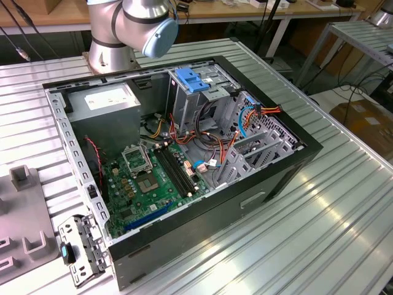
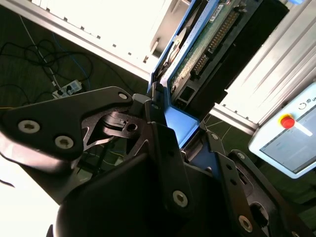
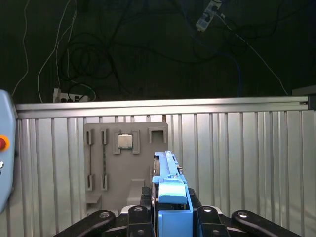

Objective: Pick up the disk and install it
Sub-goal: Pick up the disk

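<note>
The disk (image 2: 202, 47) sits clamped in the gripper (image 2: 180, 126), edge-on, its green circuit-board face and blue side rail showing in the second wrist view. The black fingers (image 2: 157, 111) are pressed against it from both sides. In the first wrist view the disk (image 3: 170, 192) stands upright in the gripper (image 3: 170, 207) over the slatted aluminium table (image 1: 307, 233). On that table, in the exterior view, lies the open black computer case (image 1: 270, 184). The arm (image 1: 132, 24) rises at the case's far side, and a grey fixture plate (image 1: 24, 215) lies just off the case on the exterior view's left. Inside the case are a grey power-supply box (image 1: 104, 117) with a white sticker, a green motherboard (image 1: 144, 184) and a blue bracket (image 1: 191, 80) atop the drive cage. The first wrist view shows the fixture plate (image 3: 108, 163) beyond the disk, with a small square chip (image 3: 125, 141) resting in one of its recesses.
</note>
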